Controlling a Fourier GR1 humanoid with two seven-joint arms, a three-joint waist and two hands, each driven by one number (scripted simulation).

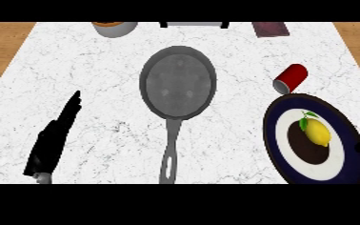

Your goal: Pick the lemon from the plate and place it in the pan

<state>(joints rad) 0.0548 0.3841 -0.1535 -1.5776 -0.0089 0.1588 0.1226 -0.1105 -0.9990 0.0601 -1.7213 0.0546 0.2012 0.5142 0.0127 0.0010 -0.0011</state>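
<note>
White marble tabletop [84, 76]: left hand [55, 136] flat, fingers straight, holding nothing; pan [177, 81] to its right, lemon [318, 132] on plate [275, 138] beyond.

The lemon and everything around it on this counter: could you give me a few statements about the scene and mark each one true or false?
1. The lemon lies on the plate. True.
2. The pan already holds the lemon. False: the pan holds nothing, and the lemon is on the plate to its right.
3. A red can lies on its side just beyond the plate. True.
4. The left hand is wrapped round the pan's handle. False: it rests apart at the left, its fingers straight, touching nothing.
5. The pan's handle points toward the far edge of the counter. False: it points toward the near edge.
</note>
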